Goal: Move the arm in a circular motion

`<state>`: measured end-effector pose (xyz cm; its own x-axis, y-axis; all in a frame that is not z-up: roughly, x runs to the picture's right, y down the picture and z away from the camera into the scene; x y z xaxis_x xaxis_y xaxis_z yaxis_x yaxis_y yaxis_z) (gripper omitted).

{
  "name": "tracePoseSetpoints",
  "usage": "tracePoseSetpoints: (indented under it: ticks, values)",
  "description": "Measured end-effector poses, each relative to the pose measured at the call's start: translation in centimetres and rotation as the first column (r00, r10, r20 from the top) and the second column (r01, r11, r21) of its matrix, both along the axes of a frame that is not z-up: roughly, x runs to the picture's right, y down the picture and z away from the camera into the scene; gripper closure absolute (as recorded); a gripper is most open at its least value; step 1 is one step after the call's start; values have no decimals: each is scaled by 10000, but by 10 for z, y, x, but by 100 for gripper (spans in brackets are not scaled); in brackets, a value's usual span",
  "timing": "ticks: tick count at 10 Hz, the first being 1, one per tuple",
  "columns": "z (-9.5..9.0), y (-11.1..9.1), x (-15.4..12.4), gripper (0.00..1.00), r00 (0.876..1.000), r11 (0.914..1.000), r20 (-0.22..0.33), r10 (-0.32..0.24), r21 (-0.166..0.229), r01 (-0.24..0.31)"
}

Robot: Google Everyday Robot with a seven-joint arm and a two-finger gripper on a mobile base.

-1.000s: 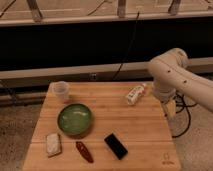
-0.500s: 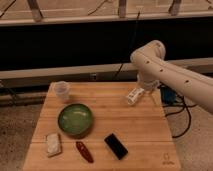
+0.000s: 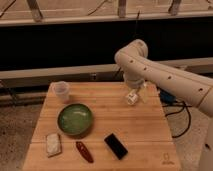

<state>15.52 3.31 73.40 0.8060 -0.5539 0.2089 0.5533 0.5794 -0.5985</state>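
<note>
The arm point(image 3: 165, 77) is large and cream-white, made of thick rounded segments with small dark screw holes. It reaches in from the right edge, bends at a bulbous joint point(image 3: 131, 56) above the table's far side, and turns downward. My gripper point(image 3: 136, 89) hangs at its lower end over the far right part of the wooden table point(image 3: 132, 127), well above a small white bottle point(image 3: 131, 98) lying there. I see nothing held in it.
On the table are a clear plastic cup point(image 3: 61, 91) at the far left, a green bowl point(image 3: 75, 119), a white packet point(image 3: 52, 144), a red chili point(image 3: 84, 151) and a black phone point(image 3: 116, 146). Cables point(image 3: 176, 107) lie on the floor to the right.
The arm has swung steadily leftward, from beyond the table's right edge to over its far right part, with the bent joint now nearer the middle. The table items have not moved.
</note>
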Motion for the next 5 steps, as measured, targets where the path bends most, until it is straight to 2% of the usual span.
tracePoseSetpoints:
  ticks: [3, 5]
  values:
    - [1, 6, -30, 20, 9983, 9993, 471, -356, -70, 359]
    - [-4, 16, -61, 20, 9906, 9965, 1105, -804, -146, 825]
